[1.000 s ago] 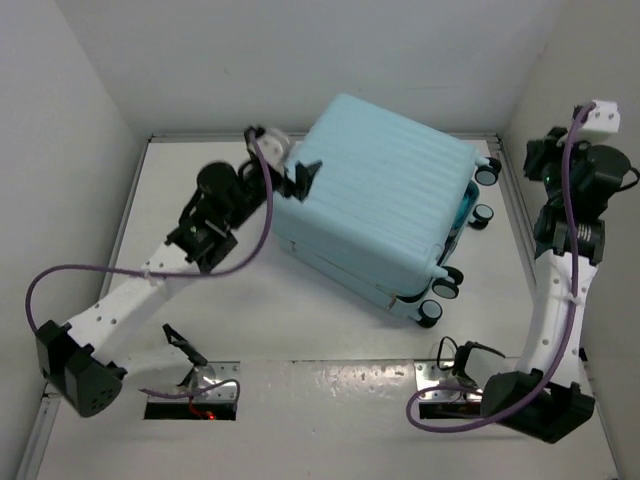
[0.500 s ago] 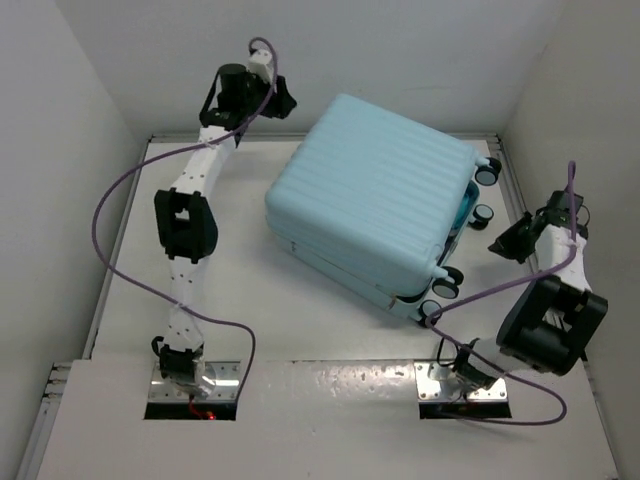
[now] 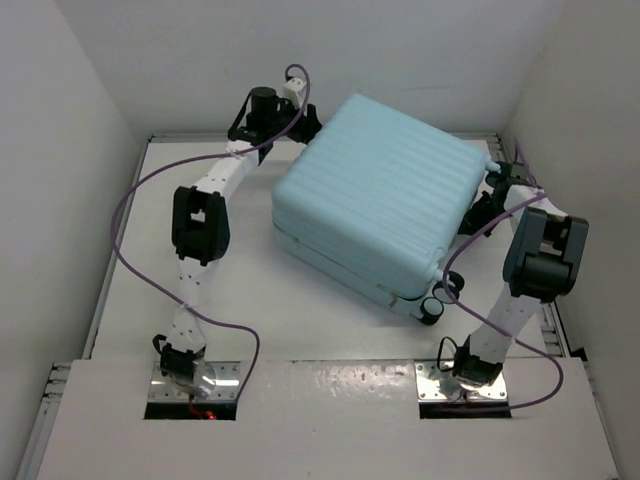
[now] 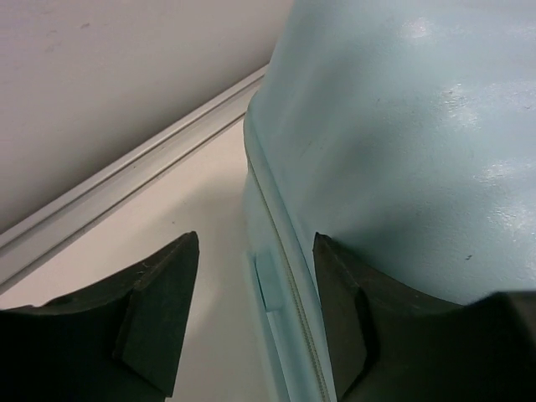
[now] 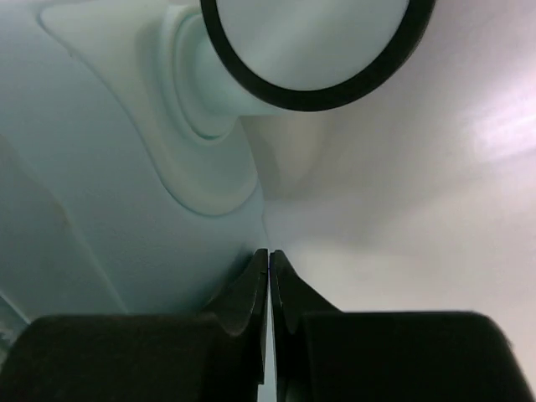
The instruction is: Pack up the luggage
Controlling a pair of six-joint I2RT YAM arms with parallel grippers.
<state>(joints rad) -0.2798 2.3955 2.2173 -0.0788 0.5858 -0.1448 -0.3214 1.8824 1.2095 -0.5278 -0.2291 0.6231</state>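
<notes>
Two arms bracket the luggage (image 3: 375, 195), which lies shut and flat on the surface (image 3: 250, 290), towards the rear; left end effector (image 4: 251, 260) sits at the luggage's far left corner, fingers spread, one against the shell by the zip seam (image 4: 289, 285), the other off the shell over bare surface, nothing pinched; right end effector (image 5: 269, 261) is at the luggage's wheel end, fingers pressed together, empty, tip just below a wheel (image 5: 310, 50); judgement: working from opposite ends looks like bracing and squaring the shell so the halves stay met, with the shut tip as a pusher; versus half a second earlier: left arm was up by the rear wall (image 3: 300, 50), clear of the luggage, now down at its corner; right arm was out beside the wheels, now tucked against that end; a darker blue gap showed at the wheel end then, not seen now, though the arm partly covers it; luggage looks nudged slightly to the right
</notes>
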